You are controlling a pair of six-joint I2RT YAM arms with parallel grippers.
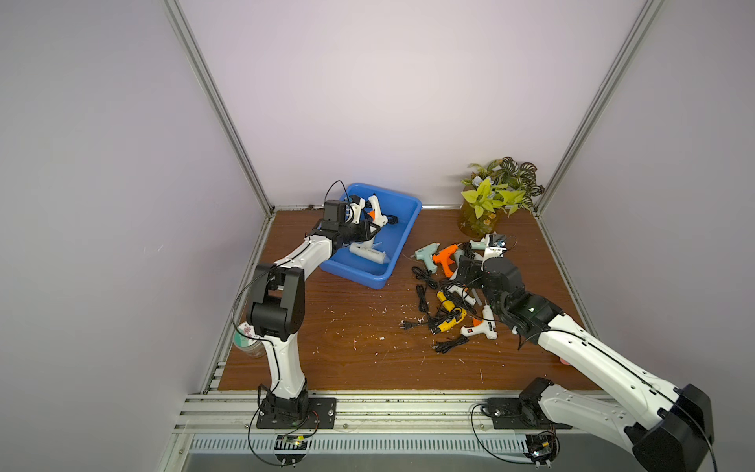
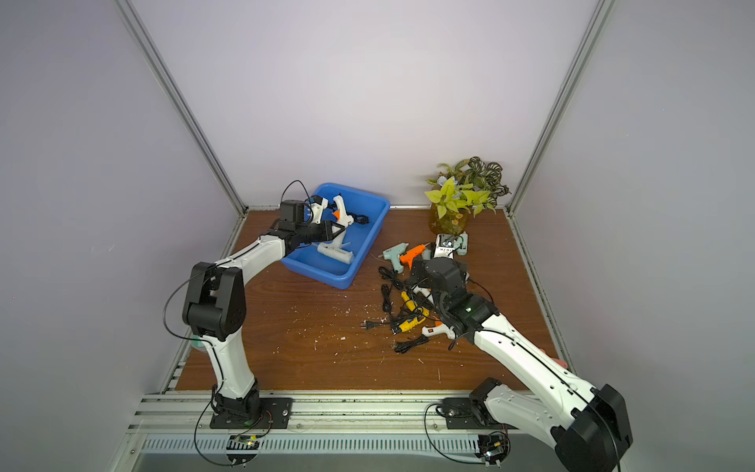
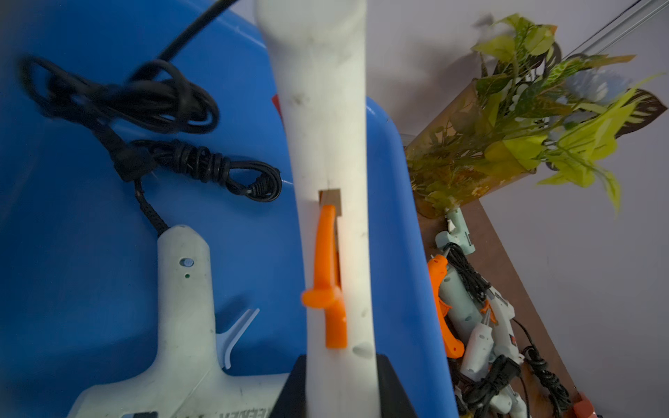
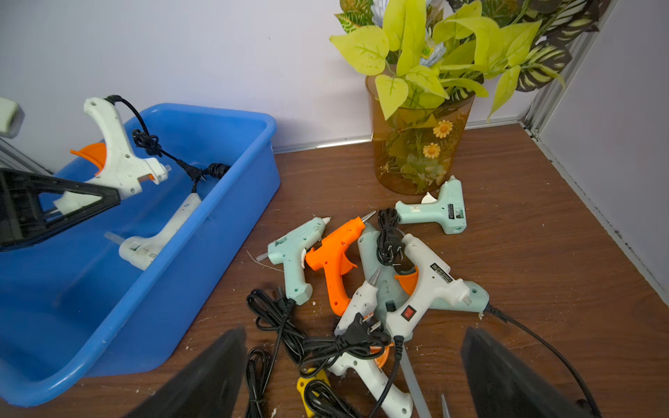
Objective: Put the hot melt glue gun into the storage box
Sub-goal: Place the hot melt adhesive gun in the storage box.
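One white glue gun [image 4: 116,159] hangs clamped in our left gripper [image 3: 342,362] above the blue box [image 1: 355,278] at eleven o'clock, our right gripper [image 4: 353,336] wide and empty, and we risk bouncing it off the other gun [image 4: 159,239] inside if we drop from this height.

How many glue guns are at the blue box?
2. One plain white glue gun lies on the storage box floor; the left gripper holds an orange-trigger glue gun above it. Its arm hides a corner.
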